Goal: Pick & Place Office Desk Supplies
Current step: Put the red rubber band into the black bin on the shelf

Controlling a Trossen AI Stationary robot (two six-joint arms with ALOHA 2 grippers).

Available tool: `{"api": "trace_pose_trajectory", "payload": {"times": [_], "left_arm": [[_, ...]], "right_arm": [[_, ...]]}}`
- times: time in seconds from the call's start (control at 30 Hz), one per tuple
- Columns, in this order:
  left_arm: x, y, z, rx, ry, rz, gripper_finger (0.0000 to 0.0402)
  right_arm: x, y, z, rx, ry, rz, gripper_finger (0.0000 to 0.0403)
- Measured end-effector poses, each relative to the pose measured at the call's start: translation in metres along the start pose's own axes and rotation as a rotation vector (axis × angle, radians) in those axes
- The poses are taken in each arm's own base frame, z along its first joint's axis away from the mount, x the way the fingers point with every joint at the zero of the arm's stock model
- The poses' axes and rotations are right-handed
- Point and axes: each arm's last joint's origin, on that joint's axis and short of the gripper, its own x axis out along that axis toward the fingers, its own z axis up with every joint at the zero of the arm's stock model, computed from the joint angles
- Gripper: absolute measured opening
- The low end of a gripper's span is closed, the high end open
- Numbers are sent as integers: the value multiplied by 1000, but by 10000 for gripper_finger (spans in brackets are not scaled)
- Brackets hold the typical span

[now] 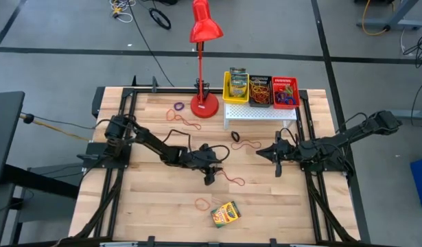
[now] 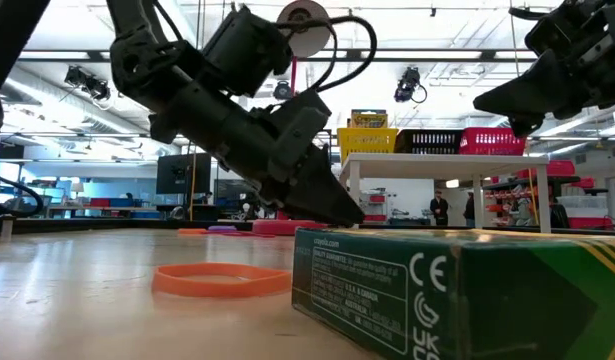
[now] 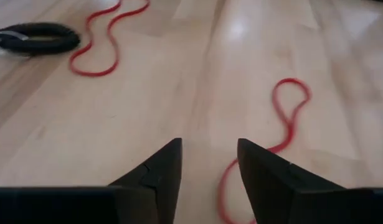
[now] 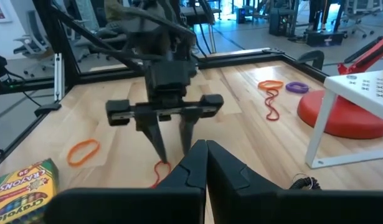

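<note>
Foreground: a green crayon box [image 2: 457, 290] was seen lying on the wooden table [image 2: 77, 290], with white print on its near face.
Beside it: an orange rubber band [image 2: 222, 279] was laid flat on the table, just beside the box.
Left arm: the dark arm was angled down from above, its left gripper [image 2: 349, 212] brought low over the table behind the box; the spread of the fingers could not be judged here.
Right arm: the right gripper [image 2: 497, 100] was held high, well above the table.
Background: a white stand [image 2: 467, 160] was topped by yellow [image 2: 367, 141], black [image 2: 435, 141] and red bins [image 2: 492, 141].
</note>
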Motion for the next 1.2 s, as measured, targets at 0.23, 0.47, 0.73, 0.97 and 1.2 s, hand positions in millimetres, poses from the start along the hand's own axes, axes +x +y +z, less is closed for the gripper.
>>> {"api": "trace_pose_trajectory", "payload": {"times": [0.23,0.47,0.73,0.97,1.2], "left_arm": [[2,5,-5,8,48,-1,189],[6,8,-10,6,64,11,190],[8,3,-6,1,73,-52,185],[13,-17,11,94,127,-71,200],[16,-17,11,124,209,-45,210]], "right_arm": [[0,0,0,0,-1,0,7],[0,-1,0,0,-3,-27,7],[0,-1,0,-1,-2,-28,7],[0,-1,-1,-3,4,-29,7],[0,-1,-1,-2,3,-29,7]]}}
